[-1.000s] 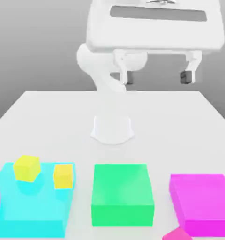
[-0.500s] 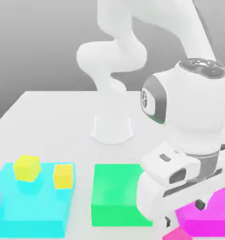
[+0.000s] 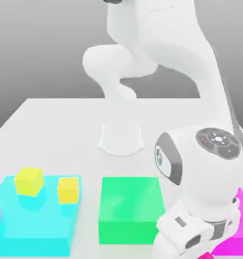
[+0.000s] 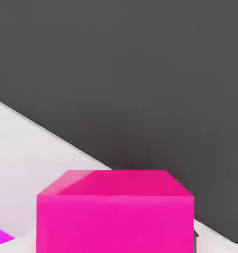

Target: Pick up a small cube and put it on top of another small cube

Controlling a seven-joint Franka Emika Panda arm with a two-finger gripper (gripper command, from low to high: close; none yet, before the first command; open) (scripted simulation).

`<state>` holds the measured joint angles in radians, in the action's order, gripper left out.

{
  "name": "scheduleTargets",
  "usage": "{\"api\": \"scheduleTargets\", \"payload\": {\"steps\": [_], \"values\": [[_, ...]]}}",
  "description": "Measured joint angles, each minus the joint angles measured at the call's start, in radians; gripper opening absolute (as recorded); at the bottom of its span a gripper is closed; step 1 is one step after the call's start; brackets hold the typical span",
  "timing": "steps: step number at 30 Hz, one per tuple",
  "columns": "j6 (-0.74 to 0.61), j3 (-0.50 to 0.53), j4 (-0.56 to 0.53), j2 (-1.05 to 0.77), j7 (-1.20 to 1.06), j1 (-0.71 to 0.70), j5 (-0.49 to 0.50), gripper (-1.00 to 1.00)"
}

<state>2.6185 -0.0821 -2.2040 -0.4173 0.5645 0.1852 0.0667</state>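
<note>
Exterior view facing arm (image 3: 194,167) across table (image 3: 52,126), hand view tight on pink cube (image 4: 116,212)

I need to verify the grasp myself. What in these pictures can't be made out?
- Exterior view: the arm hides most of the magenta block.
- Hand view: the hot-pink cube is cut off by the picture's edge, so contact with it cannot be judged.

Two yellow cubes (image 3: 28,180) top a cyan block (image 3: 37,222).
</note>
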Motion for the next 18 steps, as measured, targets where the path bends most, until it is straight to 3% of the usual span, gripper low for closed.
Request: {"api": "scheduleTargets", "payload": {"steps": [15, 18], "values": [[-0.201, 0.332, -0.05, 0.248, -0.014, -0.357, -0.101, -1.0], [-0.187, 0.396, -0.053, 0.231, -0.039, -0.441, -0.155, -1.0]]}}
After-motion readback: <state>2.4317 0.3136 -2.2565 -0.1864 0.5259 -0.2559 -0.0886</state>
